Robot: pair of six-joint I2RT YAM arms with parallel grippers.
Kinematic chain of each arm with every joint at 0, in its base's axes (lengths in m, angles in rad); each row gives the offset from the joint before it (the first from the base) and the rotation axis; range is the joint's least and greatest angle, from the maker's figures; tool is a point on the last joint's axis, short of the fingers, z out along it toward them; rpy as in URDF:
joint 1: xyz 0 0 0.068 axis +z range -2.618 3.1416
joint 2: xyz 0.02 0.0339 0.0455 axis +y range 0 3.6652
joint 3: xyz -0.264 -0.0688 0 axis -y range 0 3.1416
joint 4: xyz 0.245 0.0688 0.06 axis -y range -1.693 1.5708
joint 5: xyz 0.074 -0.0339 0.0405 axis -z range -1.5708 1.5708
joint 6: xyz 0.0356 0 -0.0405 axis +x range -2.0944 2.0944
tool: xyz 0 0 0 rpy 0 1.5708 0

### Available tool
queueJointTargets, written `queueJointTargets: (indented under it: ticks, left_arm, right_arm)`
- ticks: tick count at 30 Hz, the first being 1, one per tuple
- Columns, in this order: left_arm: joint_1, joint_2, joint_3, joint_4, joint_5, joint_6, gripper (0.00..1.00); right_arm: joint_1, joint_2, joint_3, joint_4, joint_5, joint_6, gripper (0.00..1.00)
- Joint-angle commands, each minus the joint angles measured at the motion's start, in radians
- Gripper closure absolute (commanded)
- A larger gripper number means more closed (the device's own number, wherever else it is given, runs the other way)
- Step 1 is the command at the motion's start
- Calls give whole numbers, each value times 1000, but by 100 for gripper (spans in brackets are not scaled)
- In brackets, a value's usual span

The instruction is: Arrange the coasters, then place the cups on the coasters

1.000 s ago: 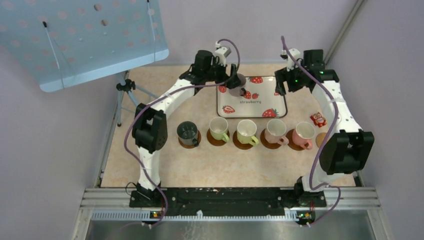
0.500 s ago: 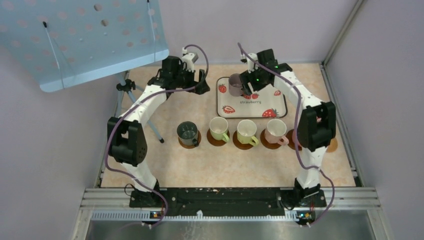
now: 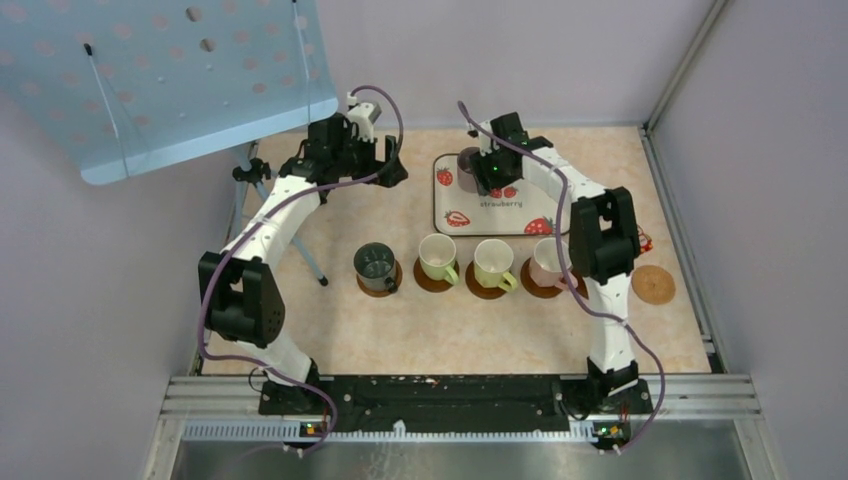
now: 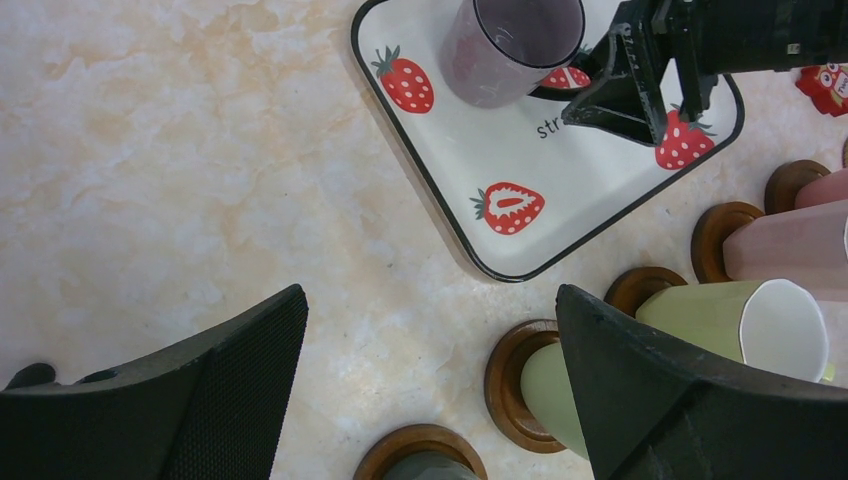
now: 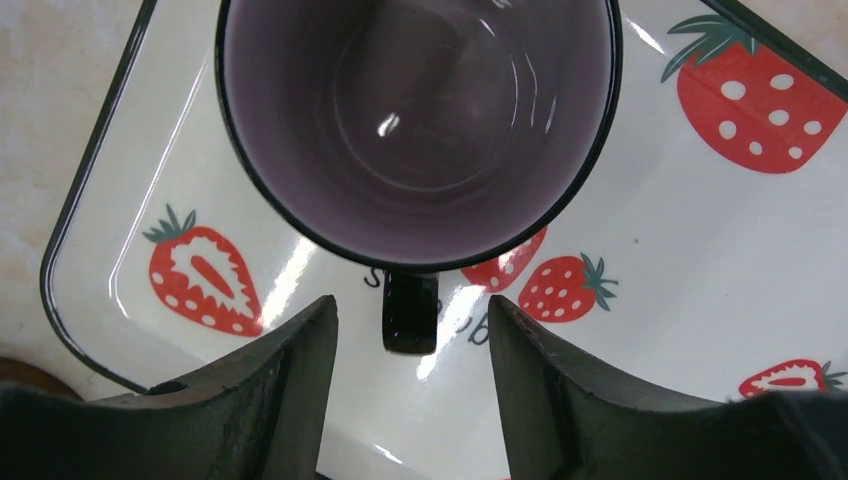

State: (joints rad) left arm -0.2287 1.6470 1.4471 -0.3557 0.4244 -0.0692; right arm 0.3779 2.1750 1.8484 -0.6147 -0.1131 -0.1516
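At the far left a pale blue perforated board [image 3: 170, 80] leans over a tripod [image 3: 252, 178] beside the table's [image 3: 330, 335] left edge. The left arm rises from its base with the elbow pushed out left and the forearm running right along the far side. The left gripper [image 3: 396, 168] hangs over bare tabletop just left of the strawberry-print tray [image 3: 500, 218], jaws spread wide with nothing between them.

Nearer, a row of cups on brown coasters crosses the middle of the table. It begins with the dark grey-green cup [image 3: 375, 264], followed by two pale yellow-green cups [image 3: 437, 256] and a pink cup [image 3: 548, 262]. A second pink cup [image 4: 825, 185] shows only in the left wrist view; from above the right arm hides it.

The mauve cup [image 5: 415, 120] stands upright on the far left part of the tray, its handle [image 5: 410, 310] pointing toward the right gripper [image 3: 483, 174]. That gripper's two fingers [image 5: 270, 390] sit either side of the handle with a gap on each side, parted and not gripping. The right arm stands steeply over the right end of the row, its forearm stretched far and leftward across the tray.

At the row's right end lies an empty coaster [image 3: 653, 285], with a small red figure [image 3: 645, 240] just beyond it, partly hidden.
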Motion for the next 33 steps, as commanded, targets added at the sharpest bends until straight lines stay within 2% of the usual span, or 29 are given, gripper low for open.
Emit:
queueJointTargets:
  ticks: [1,8,13,16,17,25,33]
  left_arm:
    - [5,-54,7,20,-7,-26,1]
    - [6,-49,12,9,-12,-21,1]
    - [6,-44,16,9,-10,-20,1]
    - [6,-43,17,9,-9,-16,1]
    - [6,-42,18,9,-8,-15,1]
    - [6,-30,16,35,54,-18,1]
    - [6,-17,-7,83,125,-38,1]
  right_arm:
    - [9,23,35,100,25,28,46]
    - [9,37,10,165,28,25,62]
    - [9,35,-14,191,21,10,76]
    - [7,28,-12,173,17,-12,90]
    - [6,19,-12,166,14,-21,98]
    - [-58,-148,-44,172,-17,-48,100]
    - [-177,-374,-170,235,-140,-76,100]
